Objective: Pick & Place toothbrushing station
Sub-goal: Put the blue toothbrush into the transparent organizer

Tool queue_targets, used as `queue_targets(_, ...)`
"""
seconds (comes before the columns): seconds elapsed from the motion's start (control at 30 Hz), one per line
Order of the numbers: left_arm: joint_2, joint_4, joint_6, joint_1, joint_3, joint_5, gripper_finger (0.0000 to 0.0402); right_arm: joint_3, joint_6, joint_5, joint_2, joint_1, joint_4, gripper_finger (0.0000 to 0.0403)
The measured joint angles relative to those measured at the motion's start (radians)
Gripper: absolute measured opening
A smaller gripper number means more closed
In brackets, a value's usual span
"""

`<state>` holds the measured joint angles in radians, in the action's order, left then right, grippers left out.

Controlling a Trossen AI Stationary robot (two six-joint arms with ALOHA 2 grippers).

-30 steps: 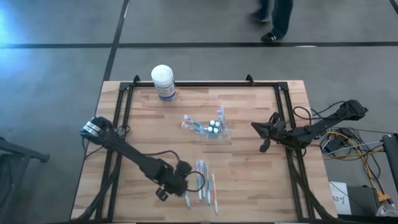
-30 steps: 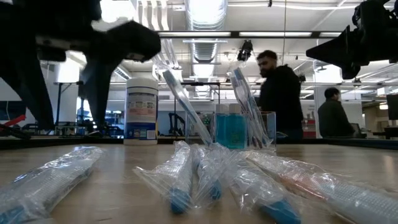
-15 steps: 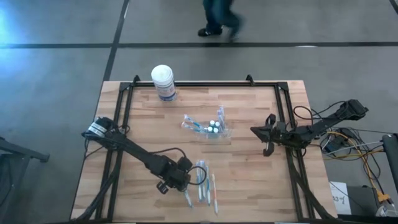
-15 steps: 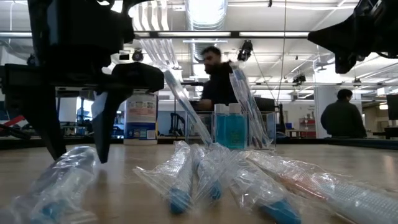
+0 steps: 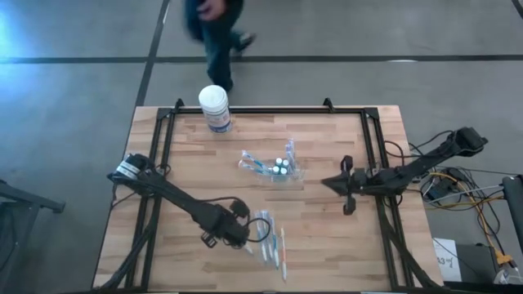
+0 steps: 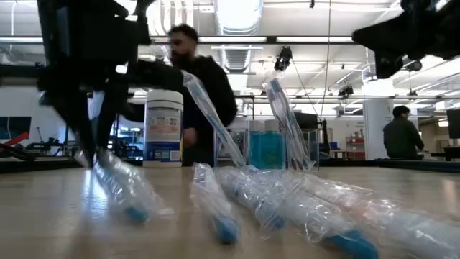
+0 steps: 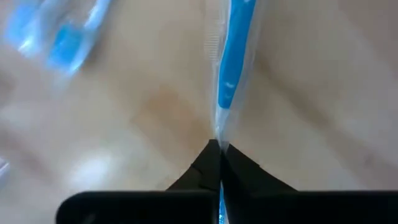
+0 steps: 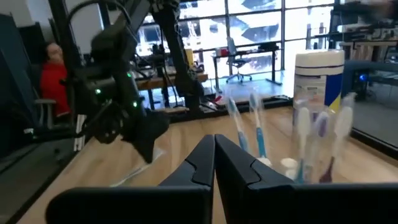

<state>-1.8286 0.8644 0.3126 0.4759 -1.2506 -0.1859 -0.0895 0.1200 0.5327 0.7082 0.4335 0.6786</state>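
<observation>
Toothbrushing station (image 5: 280, 168) sits near the table's centre, slightly toward the far edge, well apart from both grippers. Left gripper (image 5: 239, 234) is low at the near part of the table, nearer the left side; its fingers are pressed together on the wrapper end of a wrapped toothbrush (image 7: 231, 68), blue handle showing through clear film. Right gripper (image 5: 330, 181) hovers above the table to the station's right, near but not touching, fingers pressed together with nothing between them.

Station: clear, colourless plastic holder, edges glinting; toothbrushes stand tilted in it, and small bottles with blue contents (image 6: 265, 151) show through its walls in the low view.

Other wrapped toothbrushes (image 5: 274, 245) lie loose just right of the left gripper, near the front edge. White-lidded canister (image 5: 214, 108) stands at the far edge, left of centre, apart from the station. Bare wood (image 5: 204, 167) lies open to the left of the station, and between it and the brush pile. Black frame rails (image 5: 155, 163) run along the table's sides. A person (image 5: 214, 33) is on the floor beyond the far edge.
</observation>
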Motion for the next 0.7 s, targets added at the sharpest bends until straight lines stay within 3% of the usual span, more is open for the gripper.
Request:
queue_targets(0.17,0.0,0.19,0.005,0.004,-0.127,-0.176,0.0003,-0.117,0.005,-0.007,0.196,0.0,0.001,0.0008)
queue_targets(0.33,0.001,0.302,0.041,0.029,-0.254,-0.461,0.0002,-0.272,-0.015,-0.01,0.41,-0.006,-0.019,0.0009)
queue_targets(0.43,0.002,0.314,0.06,0.037,-0.318,-0.597,0.0002,-0.394,-0.002,-0.011,0.486,-0.009,-0.13,0.0014)
queue_targets(0.7,0.003,0.316,0.095,0.042,-0.357,-0.802,0.0001,-0.713,0.069,-0.035,0.62,-0.036,-0.526,0.0112)
